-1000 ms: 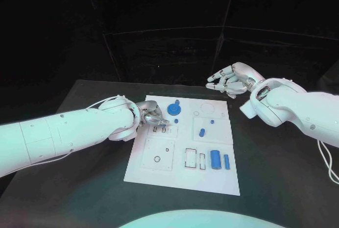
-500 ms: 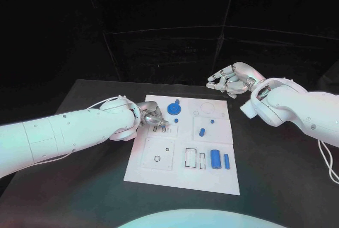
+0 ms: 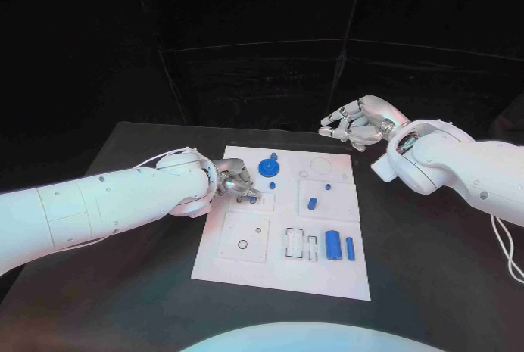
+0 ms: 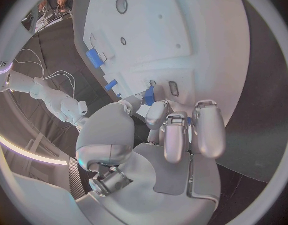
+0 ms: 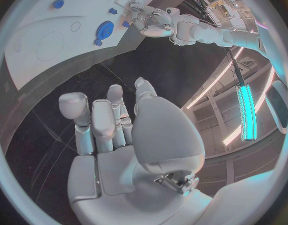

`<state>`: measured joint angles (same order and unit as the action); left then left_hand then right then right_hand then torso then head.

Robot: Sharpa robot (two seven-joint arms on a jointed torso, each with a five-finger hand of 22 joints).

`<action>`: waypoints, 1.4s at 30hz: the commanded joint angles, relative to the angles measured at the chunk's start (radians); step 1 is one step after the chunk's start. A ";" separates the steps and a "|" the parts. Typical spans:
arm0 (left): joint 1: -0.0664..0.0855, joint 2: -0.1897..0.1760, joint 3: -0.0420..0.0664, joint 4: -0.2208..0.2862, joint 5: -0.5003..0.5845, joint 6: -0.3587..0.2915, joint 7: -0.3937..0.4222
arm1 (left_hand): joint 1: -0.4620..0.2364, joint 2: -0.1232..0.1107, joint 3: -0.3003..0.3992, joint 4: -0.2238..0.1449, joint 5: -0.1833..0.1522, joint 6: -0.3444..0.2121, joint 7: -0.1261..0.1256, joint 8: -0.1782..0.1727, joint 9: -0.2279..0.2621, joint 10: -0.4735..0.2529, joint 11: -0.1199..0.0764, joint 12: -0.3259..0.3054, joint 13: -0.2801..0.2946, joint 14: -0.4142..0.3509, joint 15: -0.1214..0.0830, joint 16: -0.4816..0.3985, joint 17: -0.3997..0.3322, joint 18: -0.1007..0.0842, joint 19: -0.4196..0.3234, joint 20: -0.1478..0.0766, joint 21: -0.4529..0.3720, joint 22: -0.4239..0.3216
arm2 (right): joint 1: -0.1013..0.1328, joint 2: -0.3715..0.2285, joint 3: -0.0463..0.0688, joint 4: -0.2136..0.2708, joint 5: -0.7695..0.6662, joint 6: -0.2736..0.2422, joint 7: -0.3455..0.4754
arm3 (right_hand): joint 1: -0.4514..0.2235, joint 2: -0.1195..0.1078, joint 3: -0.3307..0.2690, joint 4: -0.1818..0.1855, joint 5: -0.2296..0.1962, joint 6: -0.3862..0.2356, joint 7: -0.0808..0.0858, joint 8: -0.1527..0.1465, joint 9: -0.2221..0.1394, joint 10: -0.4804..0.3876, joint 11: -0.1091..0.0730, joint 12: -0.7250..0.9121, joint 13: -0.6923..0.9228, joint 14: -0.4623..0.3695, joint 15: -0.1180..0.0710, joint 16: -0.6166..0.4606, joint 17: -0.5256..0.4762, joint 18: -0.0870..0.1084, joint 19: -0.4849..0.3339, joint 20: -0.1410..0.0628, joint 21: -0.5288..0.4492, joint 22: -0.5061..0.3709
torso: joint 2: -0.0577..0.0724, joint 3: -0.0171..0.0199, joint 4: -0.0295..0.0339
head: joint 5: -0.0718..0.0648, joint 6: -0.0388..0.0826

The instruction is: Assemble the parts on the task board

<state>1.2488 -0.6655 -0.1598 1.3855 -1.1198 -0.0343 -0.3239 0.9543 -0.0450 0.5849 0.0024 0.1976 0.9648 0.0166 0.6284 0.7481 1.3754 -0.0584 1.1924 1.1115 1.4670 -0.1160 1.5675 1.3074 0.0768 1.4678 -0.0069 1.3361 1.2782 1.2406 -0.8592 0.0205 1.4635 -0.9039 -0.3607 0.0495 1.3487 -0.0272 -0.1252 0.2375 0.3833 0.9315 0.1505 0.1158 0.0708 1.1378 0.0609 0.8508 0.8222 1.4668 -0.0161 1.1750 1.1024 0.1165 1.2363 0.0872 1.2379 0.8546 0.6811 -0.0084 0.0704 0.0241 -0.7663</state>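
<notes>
The white task board (image 3: 328, 272) lies in the middle of the black table. My left hand (image 3: 235, 181) hovers over the board's left side near the far end, by two small slots (image 3: 254, 200). It pinches a small blue part (image 4: 149, 96) between thumb and finger, just off the slots (image 4: 174, 88). A blue gear-like disc (image 3: 267, 168) stands beyond the hand on the board. A blue cylinder (image 3: 332, 241) and a blue bar (image 3: 350, 248) lie on the board's right side. My right hand (image 3: 358, 122) hangs in the air past the board's far right corner, holding nothing.
Smaller blue parts (image 3: 311, 204) sit in the board's middle right panel. A square recess with a ring (image 3: 244, 244) and rectangular outlines (image 3: 294, 243) mark the near half. Black table (image 3: 425, 261) surrounds the board. The right wrist view shows the disc (image 5: 105, 29) and my left hand (image 5: 150, 22).
My left hand has edged slightly down and toward the near end of the board with the blue part in it. The right hand has stayed where it was.
</notes>
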 commanded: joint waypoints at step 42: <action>0.001 0.008 0.000 -0.013 -0.015 0.055 -0.004 | -0.049 -0.054 -0.202 0.015 -0.004 0.008 -0.002 -0.012 -0.011 -0.019 0.005 -0.009 -0.012 0.104 0.004 0.003 0.263 -0.009 0.017 0.003 -0.019 -0.005 | 0.002 0.004 0.001 -0.001 -0.002 0.001 0.012 | 0.000 0.006 -0.006 0.002 0.006 -0.002 -0.002 0.007 -0.001 -0.009 -0.001 -0.005 -0.002 0.011 -0.003 -0.008 -0.001 0.016 0.000 0.000 -0.005 -0.002 | 0.000 0.0005 0.0004 | -0.003 -0.004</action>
<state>1.2502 -0.6587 -0.1588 1.3724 -1.1288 0.0113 -0.3252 0.9106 -0.1052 0.3871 0.0178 0.1981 0.9704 0.0104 0.6206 0.7384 1.3649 -0.0552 1.1875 1.1006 1.4671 -0.1160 1.5675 1.3074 0.0767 1.4677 -0.0068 1.3211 1.2739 1.2406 -0.8559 0.0205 1.4622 -0.9039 -0.3600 0.0509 1.3487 -0.0272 -0.1252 0.2375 0.3833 0.9316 0.1506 0.1158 0.0708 1.1378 0.0609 0.8507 0.8216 1.4668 -0.0161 1.1701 1.1024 0.1164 1.2363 0.0872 1.2379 0.8534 0.6810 -0.0081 0.0709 0.0217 -0.7700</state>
